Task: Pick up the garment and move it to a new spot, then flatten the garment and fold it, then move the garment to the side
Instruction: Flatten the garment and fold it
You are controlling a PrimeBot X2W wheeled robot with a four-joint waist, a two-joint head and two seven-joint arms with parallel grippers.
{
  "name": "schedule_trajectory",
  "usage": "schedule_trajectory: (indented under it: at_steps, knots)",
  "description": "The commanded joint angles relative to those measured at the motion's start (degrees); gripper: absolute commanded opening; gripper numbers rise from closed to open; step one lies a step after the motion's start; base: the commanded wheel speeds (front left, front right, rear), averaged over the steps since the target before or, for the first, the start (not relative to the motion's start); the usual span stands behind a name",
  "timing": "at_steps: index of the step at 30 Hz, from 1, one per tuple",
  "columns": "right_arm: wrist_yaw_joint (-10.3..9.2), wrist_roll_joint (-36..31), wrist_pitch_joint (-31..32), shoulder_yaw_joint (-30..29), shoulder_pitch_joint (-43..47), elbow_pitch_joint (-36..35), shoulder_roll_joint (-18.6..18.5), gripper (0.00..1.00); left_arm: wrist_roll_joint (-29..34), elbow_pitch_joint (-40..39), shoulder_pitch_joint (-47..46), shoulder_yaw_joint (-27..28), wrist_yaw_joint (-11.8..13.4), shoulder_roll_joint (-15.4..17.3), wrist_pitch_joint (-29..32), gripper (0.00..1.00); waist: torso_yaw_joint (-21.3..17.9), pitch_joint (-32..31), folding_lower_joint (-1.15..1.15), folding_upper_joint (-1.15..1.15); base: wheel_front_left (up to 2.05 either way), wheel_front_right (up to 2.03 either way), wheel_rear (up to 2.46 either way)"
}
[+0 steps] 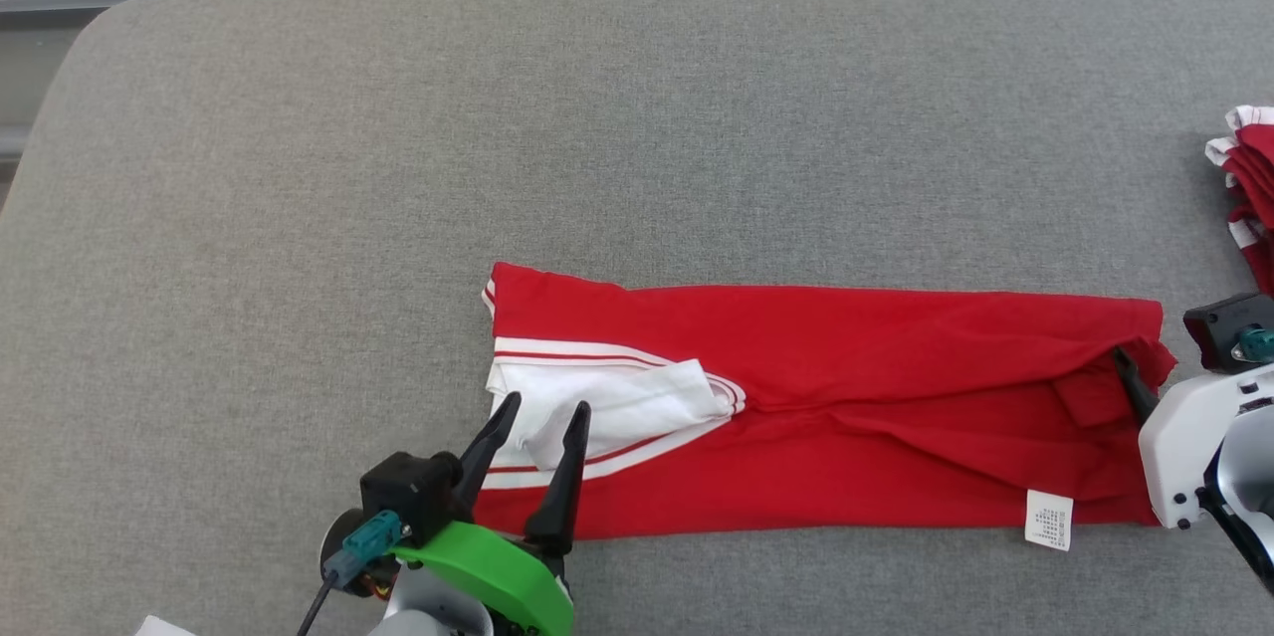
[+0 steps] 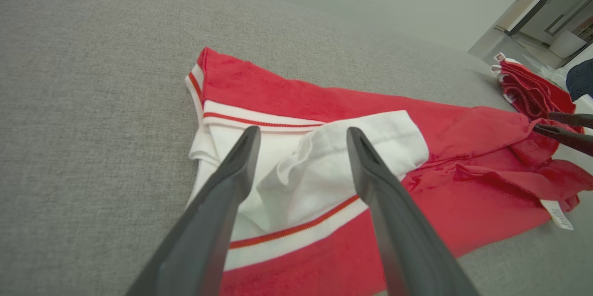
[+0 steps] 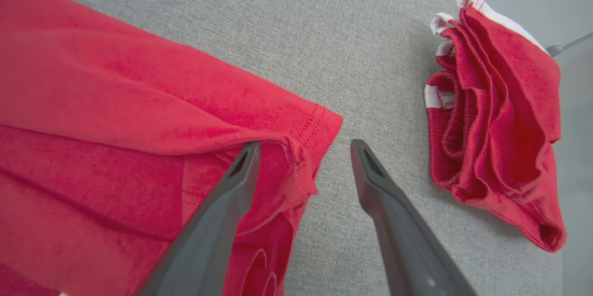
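Note:
The red garment (image 1: 846,397) lies folded in a long strip across the grey padded table (image 1: 398,168), with a white sleeve (image 1: 617,402) doubled over its left end. My left gripper (image 1: 545,404) hovers open over that sleeve, and in the left wrist view its fingers straddle the white sleeve (image 2: 319,166) on the garment (image 2: 278,87) without holding it. My right gripper (image 3: 305,144) stands open at the right-hand hem of the garment (image 3: 116,101), one finger over the cloth and one over bare table. The right gripper (image 2: 542,121) is only partly in view at that far end.
A second bunched red and white garment (image 1: 1252,188) lies at the table's right edge, close to my right arm, seen as a pile (image 3: 495,124). A white care label (image 1: 1049,520) sticks out of the near right hem. The table's back and left parts are bare.

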Motion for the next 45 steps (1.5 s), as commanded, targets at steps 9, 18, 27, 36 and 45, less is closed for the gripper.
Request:
schedule_trajectory:
  at_steps: [9,18,27,36,45]
  knots:
    - [-0.13,3.81,-2.44,-10.42,6.34,-8.02,6.95,1.0,2.77,0.87,2.08,4.73,-0.06,1.65,-1.79,1.0,0.34,-2.44,0.0,0.0,0.0,0.0,0.0]
    - [-0.12,7.15,-3.98,-18.22,9.14,-9.97,17.62,1.0,14.57,-4.78,4.79,20.26,-4.26,-3.8,-1.77,1.0,-0.69,-3.6,0.0,0.0,0.0,0.0,0.0]
    - [-0.11,4.95,-4.51,-20.84,4.54,-4.32,23.46,1.0,21.46,-3.73,6.06,31.96,-9.49,-9.4,-1.77,1.0,-2.93,-3.15,0.0,0.0,0.0,0.0,0.0]
    - [-0.11,1.95,-4.83,-23.22,-0.4,-1.69,25.4,1.0,24.58,-3.9,7.48,38.08,-11.51,-10.67,-1.79,1.0,-4.38,-1.72,0.0,0.0,0.0,0.0,0.0]
    - [-0.11,-1.75,-1.64,-23.16,-2.46,4.74,25.65,1.0,23.67,-3.44,7.85,38.66,-12.14,-10.79,-1.79,1.0,-4.1,-1.3,0.0,0.0,0.0,0.0,0.0]
